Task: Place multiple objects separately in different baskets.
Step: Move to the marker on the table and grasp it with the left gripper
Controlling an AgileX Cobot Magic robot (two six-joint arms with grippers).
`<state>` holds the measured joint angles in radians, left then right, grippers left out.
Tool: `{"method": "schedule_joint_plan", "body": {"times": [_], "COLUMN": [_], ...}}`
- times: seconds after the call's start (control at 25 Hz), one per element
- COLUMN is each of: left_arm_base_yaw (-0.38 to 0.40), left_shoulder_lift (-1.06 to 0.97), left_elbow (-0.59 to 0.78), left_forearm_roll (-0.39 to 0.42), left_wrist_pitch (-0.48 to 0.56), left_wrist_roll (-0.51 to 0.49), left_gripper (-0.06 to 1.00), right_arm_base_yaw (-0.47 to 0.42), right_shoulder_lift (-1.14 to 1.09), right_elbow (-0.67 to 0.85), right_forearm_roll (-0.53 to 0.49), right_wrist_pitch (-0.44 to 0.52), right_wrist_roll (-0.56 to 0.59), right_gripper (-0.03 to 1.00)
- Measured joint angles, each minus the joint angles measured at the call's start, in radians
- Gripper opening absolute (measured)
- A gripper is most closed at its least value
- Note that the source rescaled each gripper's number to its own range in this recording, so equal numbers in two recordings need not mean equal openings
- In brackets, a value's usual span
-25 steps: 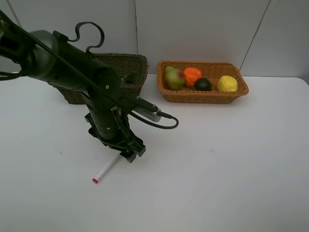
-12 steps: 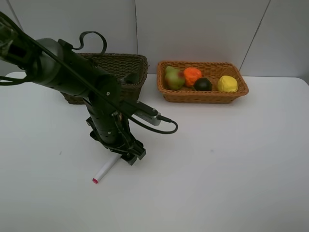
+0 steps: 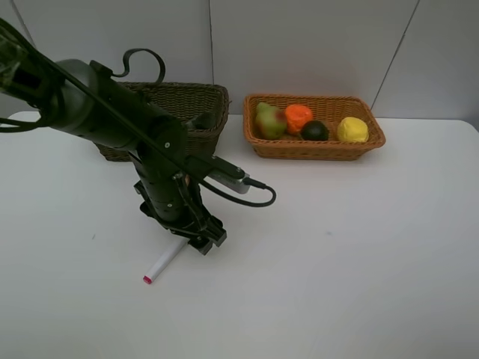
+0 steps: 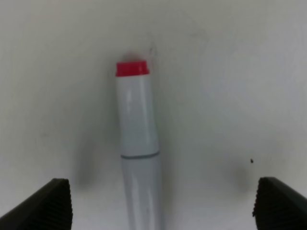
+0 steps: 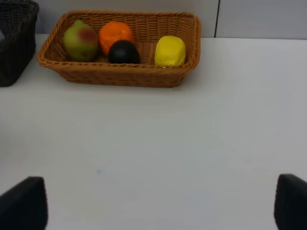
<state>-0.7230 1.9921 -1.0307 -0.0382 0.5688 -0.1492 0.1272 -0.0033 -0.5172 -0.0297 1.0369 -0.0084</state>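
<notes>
The marker (image 4: 139, 158) lies flat on the white counter (image 3: 337, 269), right between the jaws of the left gripper (image 4: 158, 203). In the left wrist view its white barrel runs straight out from between the two dark fingertips (image 4: 45, 203), with the red cap end pointing away from the gripper and the near end passing out of sight under the camera. So its long axis sits crosswise to the closing direction, which is what a pinch across the barrel wants. The jaws stand spread wide, one tip well off to each side of the barrel, neither touching it. The barrel lies a little nearer one tip than the other, so I'd expect it to get nudged sideways as they close.

From the high camera, the left arm (image 3: 112, 120) leans down over the marker, hiding its upper end; only the capped end shows past the gripper.

The right gripper (image 5: 158, 211) is well away from the marker, released, holding nothing, and faces the tan basket (image 3: 314, 148) with four fruits in it. The dark basket (image 3: 213, 105) sits behind the left arm, which is clearly the nearer one.
</notes>
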Motion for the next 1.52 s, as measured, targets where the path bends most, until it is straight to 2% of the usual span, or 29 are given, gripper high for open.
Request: {"method": "schedule_joint_plan", "body": {"times": [0.84,0.92,1.0,1.2,1.52], "left_arm_base_yaw": [0.0,0.0,0.0,-0.002,-0.002], "left_shoulder_lift": [0.033,0.035,0.039,0.043,0.043], "left_elbow": [0.0,0.0,-0.001,-0.009,-0.009], "left_forearm_roll": [-0.001,-0.005,-0.008,-0.011,-0.011], "left_wrist_pitch": [-0.004,-0.005,-0.006,-0.006,-0.006], "left_wrist_roll": [0.0,0.0,0.0,0.0,0.0], "left_gripper": [0.99,0.92,0.77,0.22,0.2], "right_arm_base_yaw": [0.0,0.0,0.0,0.0,0.0], "right_shoulder_lift": [0.0,0.0,0.0,0.0,0.0], "right_elbow": [0.0,0.0,0.0,0.0,0.0], "right_forearm_roll": [0.001,0.001,0.001,0.001,0.001], "right_wrist_pitch": [0.0,0.0,0.0,0.0,0.0], "right_wrist_roll": [0.0,0.0,0.0,0.0,0.0], "right_gripper": [1.0,1.0,1.0,1.0,1.0]}}
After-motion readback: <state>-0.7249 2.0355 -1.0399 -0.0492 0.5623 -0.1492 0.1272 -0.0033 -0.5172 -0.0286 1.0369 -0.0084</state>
